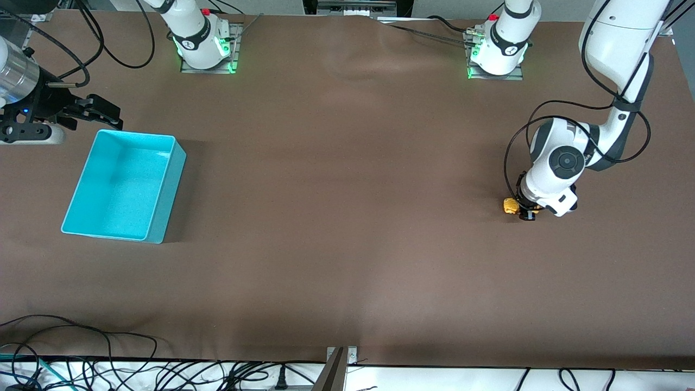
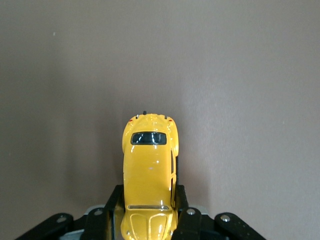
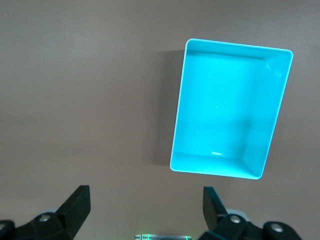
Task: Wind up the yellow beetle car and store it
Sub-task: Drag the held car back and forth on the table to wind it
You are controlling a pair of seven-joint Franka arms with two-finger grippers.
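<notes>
We see the left tool (image 2: 150, 222) closed on the yellow beetle car (image 2: 150, 170), its black fingers (image 2: 187, 222) pressing the flanks at one end of the body while the rest of the car juts out ahead of them. In the front view the car (image 1: 511, 206) sits low at the tabletop (image 1: 347, 217), toward the left arm's end, well apart from the turquoise bin (image 1: 124, 186) and slightly nearer to the front camera than it.

Our main worry is the grip itself. The fingers hold only one end of a rounded, glossy shell, so in our judgement the car could pivot or squirt out when it is dragged to wind the spring. If the wheels lose contact with the tabletop, or skid instead of rolling, the winding would fail; we cannot tell from these views whether the wheels are pressed down.

A wound car that slips free could shoot off across the tabletop, away from the bin.

The carry to the bin is long, so a loose hold risks a drop on the way.

The right tool (image 3: 145, 210) waits over the tabletop just beside the bin's (image 3: 230, 112) rim, its jaws spread wide and holding nothing. The bin is empty; a clumsy release against its wall might bounce the car out.
</notes>
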